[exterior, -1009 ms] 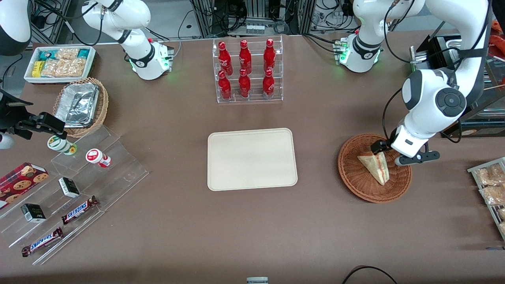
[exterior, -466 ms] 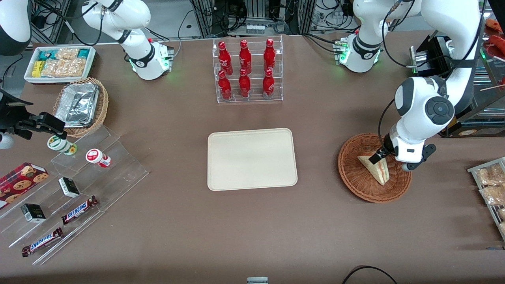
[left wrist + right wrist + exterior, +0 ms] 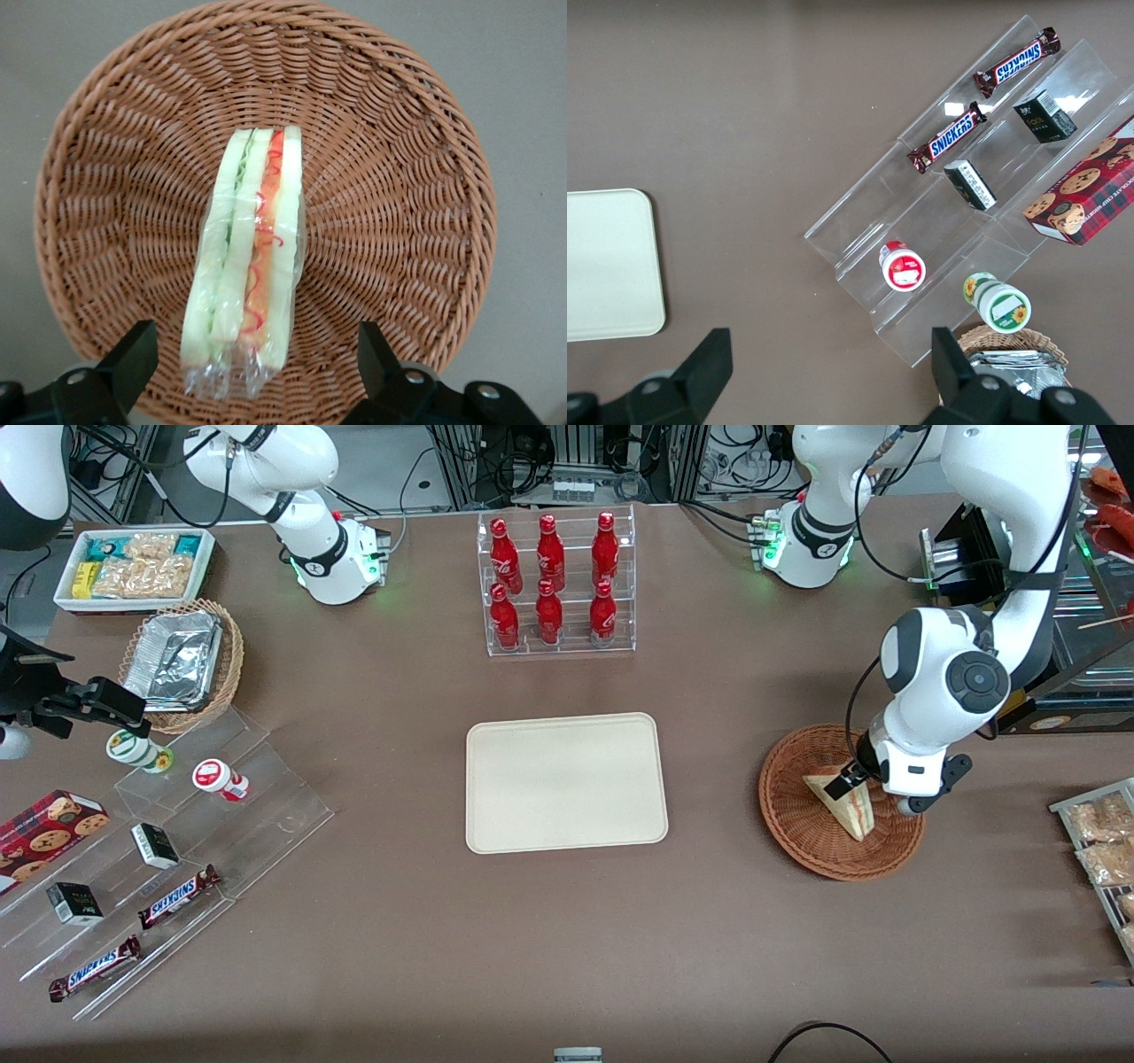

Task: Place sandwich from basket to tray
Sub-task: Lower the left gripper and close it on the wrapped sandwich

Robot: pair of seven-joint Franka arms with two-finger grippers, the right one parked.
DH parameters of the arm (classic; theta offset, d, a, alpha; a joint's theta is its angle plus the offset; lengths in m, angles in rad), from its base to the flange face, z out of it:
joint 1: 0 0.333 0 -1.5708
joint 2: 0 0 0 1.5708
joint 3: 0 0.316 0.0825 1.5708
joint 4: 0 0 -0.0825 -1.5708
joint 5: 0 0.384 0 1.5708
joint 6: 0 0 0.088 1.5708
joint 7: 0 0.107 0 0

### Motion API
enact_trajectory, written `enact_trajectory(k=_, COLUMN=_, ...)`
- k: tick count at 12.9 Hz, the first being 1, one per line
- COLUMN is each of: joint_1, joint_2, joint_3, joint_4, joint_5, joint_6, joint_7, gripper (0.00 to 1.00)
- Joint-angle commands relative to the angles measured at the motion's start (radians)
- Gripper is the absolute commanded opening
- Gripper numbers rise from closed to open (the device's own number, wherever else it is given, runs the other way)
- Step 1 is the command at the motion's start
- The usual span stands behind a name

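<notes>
Brown worktop (image 3: 372, 921) carries the basket (image 3: 802, 837) toward the working arm's end, the beige tray (image 3: 565, 783) at its middle. Inside the basket the wrapped sandwich (image 3: 248, 261) rests on edge. Above it, the pincer (image 3: 252, 367) hangs wide open, its fingers (image 3: 133, 359) straddling the sandwich, holding nothing.

1 sandwich (image 3: 842, 802), 2 baskets (image 3: 797, 828), 1 tray (image 3: 565, 782), 6 red bottles (image 3: 549, 576), 2 Snickers bars (image 3: 177, 895).

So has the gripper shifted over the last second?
Yes. The gripper has come down, now over the basket, jaws open astride the sandwich.
</notes>
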Motion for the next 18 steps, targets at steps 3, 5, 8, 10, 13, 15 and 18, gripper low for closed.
enact_trajectory(k=3, joint_1=0.005, joint_2=0.071, joint_3=0.0, joint_4=0.034, joint_5=0.057, joint_6=0.034, joint_7=-0.025, gripper=1.0)
enact_trajectory(k=5, joint_1=0.006, joint_2=0.075, joint_3=0.002, joint_4=0.031, joint_5=0.062, joint_6=0.033, joint_7=-0.025, gripper=1.0)
enact_trajectory(k=8, joint_1=0.005, joint_2=0.069, joint_3=0.002, joint_4=0.011, joint_5=0.062, joint_6=0.027, joint_7=-0.023, gripper=0.12)
enact_trajectory(k=10, joint_1=0.001, joint_2=0.065, joint_3=0.002, joint_4=0.005, joint_5=0.063, joint_6=0.013, joint_7=-0.022, gripper=0.0)
enact_trajectory(k=13, joint_1=-0.005, joint_2=0.02, joint_3=-0.007, joint_4=0.038, joint_5=0.091, joint_6=-0.103, joint_7=-0.005, gripper=0.0)
enact_trajectory(k=15, joint_1=-0.025, joint_2=0.011, joint_3=-0.032, joint_4=0.106, joint_5=0.096, joint_6=-0.24, joint_7=0.062, gripper=0.0)
enact_trajectory(k=18, joint_1=-0.049, joint_2=0.011, joint_3=-0.07, joint_4=0.175, joint_5=0.094, joint_6=-0.355, joint_7=0.235, gripper=0.0)
